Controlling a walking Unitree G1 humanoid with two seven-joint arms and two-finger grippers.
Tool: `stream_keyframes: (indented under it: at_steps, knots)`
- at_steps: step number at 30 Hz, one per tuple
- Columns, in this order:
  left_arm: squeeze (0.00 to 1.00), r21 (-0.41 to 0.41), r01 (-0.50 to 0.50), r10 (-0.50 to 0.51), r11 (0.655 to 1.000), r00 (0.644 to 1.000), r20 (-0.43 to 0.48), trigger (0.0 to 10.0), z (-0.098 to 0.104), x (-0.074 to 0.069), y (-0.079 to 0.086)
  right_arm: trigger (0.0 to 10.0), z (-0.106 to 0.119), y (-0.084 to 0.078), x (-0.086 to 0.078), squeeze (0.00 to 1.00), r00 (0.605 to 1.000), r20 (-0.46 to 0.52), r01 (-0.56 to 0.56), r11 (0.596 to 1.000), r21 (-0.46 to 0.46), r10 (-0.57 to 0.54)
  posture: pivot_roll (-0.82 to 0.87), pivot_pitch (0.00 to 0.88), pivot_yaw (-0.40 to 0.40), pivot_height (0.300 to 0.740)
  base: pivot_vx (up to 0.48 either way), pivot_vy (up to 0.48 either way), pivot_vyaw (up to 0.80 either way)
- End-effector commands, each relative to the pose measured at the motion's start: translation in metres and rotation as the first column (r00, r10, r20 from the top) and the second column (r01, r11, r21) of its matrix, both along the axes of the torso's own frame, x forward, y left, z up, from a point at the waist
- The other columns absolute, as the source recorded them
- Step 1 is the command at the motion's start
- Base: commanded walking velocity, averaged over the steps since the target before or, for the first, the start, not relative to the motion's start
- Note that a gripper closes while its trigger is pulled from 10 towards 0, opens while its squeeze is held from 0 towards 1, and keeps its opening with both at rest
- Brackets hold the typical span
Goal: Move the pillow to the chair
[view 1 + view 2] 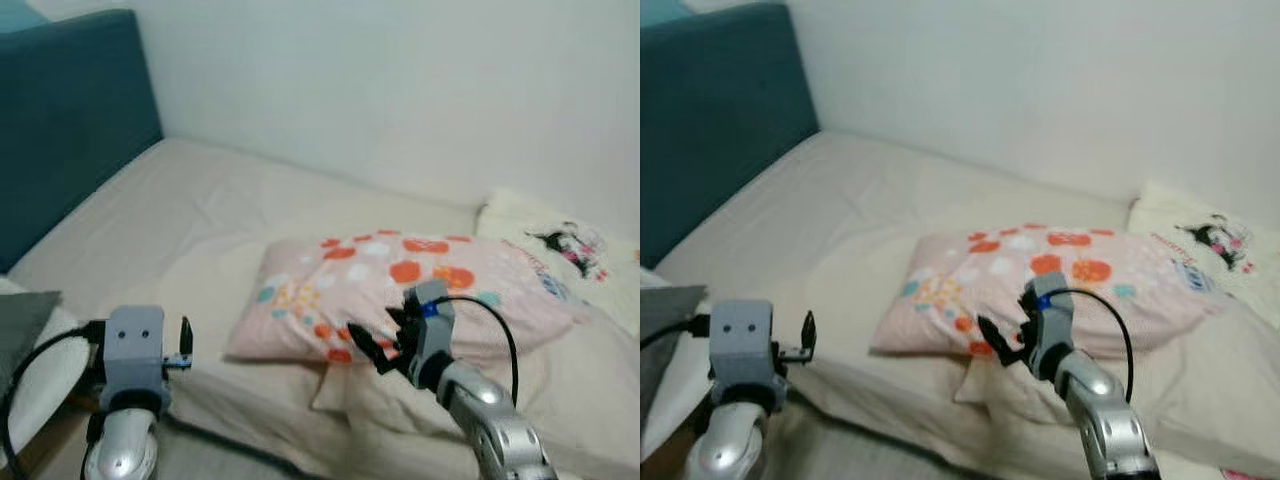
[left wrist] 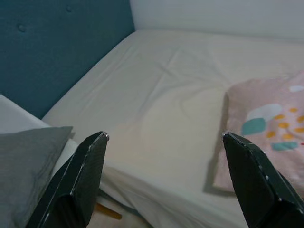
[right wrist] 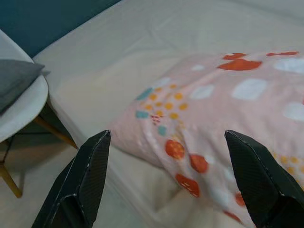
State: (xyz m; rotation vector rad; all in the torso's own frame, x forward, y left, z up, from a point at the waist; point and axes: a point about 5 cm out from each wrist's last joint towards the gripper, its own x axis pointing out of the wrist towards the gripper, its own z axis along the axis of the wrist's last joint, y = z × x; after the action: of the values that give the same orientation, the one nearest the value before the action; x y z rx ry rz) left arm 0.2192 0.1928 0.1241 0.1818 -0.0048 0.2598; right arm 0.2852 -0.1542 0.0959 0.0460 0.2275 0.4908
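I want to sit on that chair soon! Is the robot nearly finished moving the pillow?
Not yet. Nothing looks done: the pink spotted pillow lies on the bed. In hand: the right gripper is open just before the pillow's front edge, not gripping it; the left gripper is open near the bed's edge. Left: grab it and carry it to the white chair.

Both silver arms reach forward, the left gripper (image 1: 186,345) and right gripper (image 1: 372,352) each held with black fingers spread wide apart.

Pale pink pillow (image 1: 400,290) with orange, white, teal blotches, cream bedsheet (image 1: 180,215), teal headboard (image 1: 70,110)
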Motion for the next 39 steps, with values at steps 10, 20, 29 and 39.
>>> stream_keyframes:
  at_steps: [10,20,29,39]
  knots:
    - [0.00,0.013,0.040,-0.040,0.999,0.999,0.002,10.0,-0.0004,0.0002,-0.0038,10.0,-0.0050,-0.0085,0.0000,0.00,0.998,-0.032,0.056,0.998,-0.008,-0.057,0.06,0.000,-0.121,0.740,0.054,0.000,0.00]
    - [0.00,0.016,0.046,-0.046,0.999,0.999,0.003,10.0,-0.0005,-0.0002,-0.0051,10.0,-0.0047,-0.0082,0.0002,0.00,0.999,-0.026,0.047,0.999,-0.022,-0.048,0.07,0.000,-0.126,0.740,0.282,0.000,0.00]
    - [0.00,0.016,0.048,-0.048,0.999,0.999,0.002,10.0,-0.0014,-0.0010,-0.0059,10.0,-0.0032,-0.0059,-0.0006,0.00,1.000,-0.010,0.028,0.999,-0.018,-0.028,0.07,0.000,-0.127,0.740,0.280,0.000,0.46]
    - [0.00,-0.005,0.050,-0.050,0.999,0.999,0.007,10.0,-0.0020,-0.0008,-0.0060,10.0,-0.0082,-0.0118,0.0011,0.00,0.995,-0.049,0.088,0.996,-0.017,-0.089,0.07,0.000,-0.127,0.740,0.025,0.000,0.00]
